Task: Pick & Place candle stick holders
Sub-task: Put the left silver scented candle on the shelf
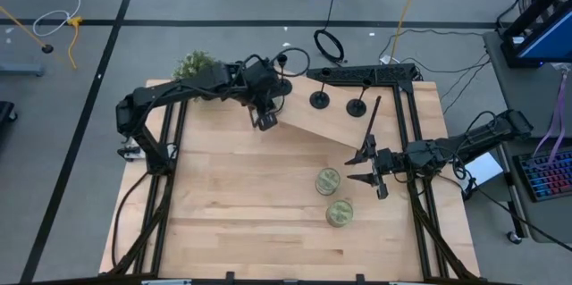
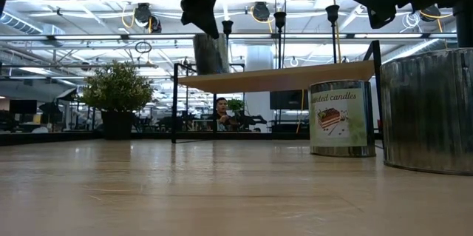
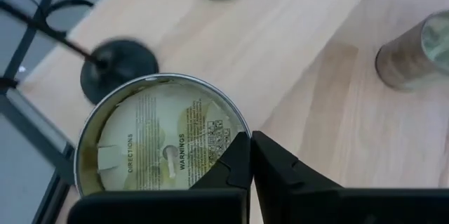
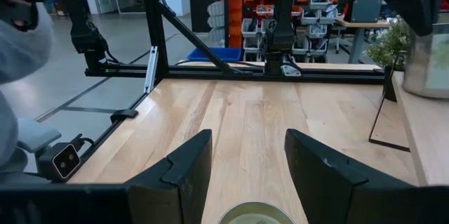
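Three black candle stick holders stand by their round bases on a raised wooden shelf (image 1: 331,120) at the back right. All three show from above (image 1: 319,99) (image 1: 357,106), and the low view shows all three cups (image 2: 227,25) (image 2: 279,18) (image 2: 332,10). My left gripper (image 1: 266,120) is at the shelf's left end, shut on a greenish candle jar (image 3: 154,147), beside the nearest holder's base (image 3: 119,66). My right gripper (image 1: 360,167) is open and empty, just right of a second jar (image 1: 328,180). My left gripper pinches the jar's rim (image 3: 235,129) on one side, one finger over the jar's inside and one outside it. The fingers come from above, pointing down. The jar hangs upright (image 2: 211,52) with its bottom at about shelf height; I cannot tell whether it stands on the shelf.
Two more candle jars stand on the table at the right (image 1: 328,180) (image 1: 340,213), close to my right gripper; one jar's rim shows below its fingers (image 4: 256,213). A potted plant (image 1: 192,63) stands at the back left. Bare wood (image 1: 232,196) covers the table's left and middle.
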`<action>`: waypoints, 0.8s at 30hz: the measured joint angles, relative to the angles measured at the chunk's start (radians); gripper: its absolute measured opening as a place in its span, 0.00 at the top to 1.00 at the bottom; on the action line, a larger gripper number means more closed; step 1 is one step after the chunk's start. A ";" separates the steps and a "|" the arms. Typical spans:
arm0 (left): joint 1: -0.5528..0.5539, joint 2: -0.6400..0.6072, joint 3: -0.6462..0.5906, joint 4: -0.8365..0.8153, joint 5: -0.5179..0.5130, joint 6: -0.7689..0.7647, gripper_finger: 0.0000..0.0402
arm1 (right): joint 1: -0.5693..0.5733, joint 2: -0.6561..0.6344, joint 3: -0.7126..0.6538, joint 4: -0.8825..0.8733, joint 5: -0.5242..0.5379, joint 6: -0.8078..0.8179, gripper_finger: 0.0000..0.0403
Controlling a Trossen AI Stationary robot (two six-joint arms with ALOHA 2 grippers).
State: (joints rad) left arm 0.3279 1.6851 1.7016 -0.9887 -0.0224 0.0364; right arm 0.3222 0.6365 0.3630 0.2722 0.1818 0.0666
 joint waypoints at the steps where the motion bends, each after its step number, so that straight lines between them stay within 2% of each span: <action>1: 0.000 0.001 0.000 0.014 0.004 0.000 0.97 | 0.000 0.000 0.000 0.000 0.000 0.000 0.57; 7: 0.007 -0.001 -0.003 0.018 0.013 0.022 0.94 | 0.000 0.000 0.000 0.000 0.000 0.000 0.57; 16: 0.027 0.003 -0.005 0.033 0.015 0.041 0.98 | 0.000 0.000 0.000 0.000 0.000 0.000 0.57; 24: 0.045 0.005 -0.006 0.075 0.013 0.064 0.91 | 0.000 0.000 0.000 0.000 0.000 0.000 0.57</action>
State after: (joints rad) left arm 0.3728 1.6897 1.6951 -0.9134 -0.0097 0.1001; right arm 0.3222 0.6365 0.3630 0.2718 0.1818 0.0666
